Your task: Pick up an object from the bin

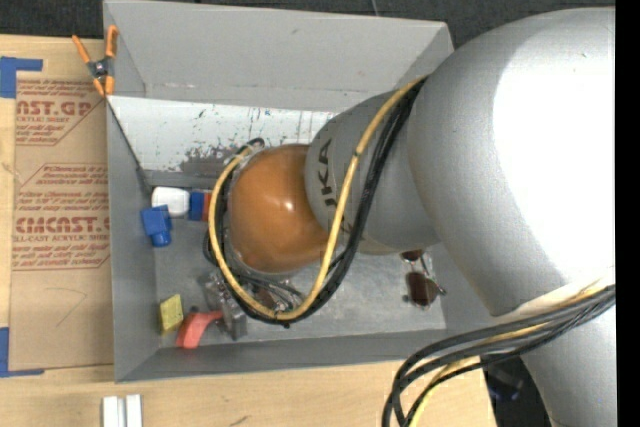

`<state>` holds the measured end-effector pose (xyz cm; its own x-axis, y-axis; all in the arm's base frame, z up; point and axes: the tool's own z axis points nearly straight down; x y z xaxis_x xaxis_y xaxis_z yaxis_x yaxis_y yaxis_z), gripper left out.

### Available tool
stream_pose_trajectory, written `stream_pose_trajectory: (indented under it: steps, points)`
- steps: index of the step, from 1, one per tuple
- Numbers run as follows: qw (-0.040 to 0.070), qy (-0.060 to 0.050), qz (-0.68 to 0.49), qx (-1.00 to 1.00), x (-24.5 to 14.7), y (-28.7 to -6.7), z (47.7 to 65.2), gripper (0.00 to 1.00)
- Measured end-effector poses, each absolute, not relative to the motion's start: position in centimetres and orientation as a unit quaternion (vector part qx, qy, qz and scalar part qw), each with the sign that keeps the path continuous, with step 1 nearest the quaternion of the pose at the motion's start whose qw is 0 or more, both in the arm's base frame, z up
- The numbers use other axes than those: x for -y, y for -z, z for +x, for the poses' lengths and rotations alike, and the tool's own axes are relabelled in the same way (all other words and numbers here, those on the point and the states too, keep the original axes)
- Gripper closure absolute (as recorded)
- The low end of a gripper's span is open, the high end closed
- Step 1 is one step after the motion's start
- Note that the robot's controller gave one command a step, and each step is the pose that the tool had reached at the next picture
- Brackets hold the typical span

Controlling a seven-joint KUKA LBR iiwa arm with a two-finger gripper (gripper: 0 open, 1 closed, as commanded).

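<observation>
Arm (520,165) crowds bin (260,55) ctr; blue block (156,227) left.

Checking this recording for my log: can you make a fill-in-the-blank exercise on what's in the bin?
1. In the lower-left corner of the bin, the small block beside the red piece is ____.
2. The blue block by the left wall lies just below a ____ piece.
3. The rounded cover above the gripper is ____.
Missing words: yellow; white; orange.
</observation>
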<state>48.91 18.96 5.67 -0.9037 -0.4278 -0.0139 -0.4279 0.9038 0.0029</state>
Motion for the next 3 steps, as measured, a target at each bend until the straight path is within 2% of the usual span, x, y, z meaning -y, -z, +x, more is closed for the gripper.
stream_pose_trajectory:
  steps: [3]
  points:
    - [0.004, -0.002, -0.219, -0.976, -18.9, -8.5, 48.7, 1.0]
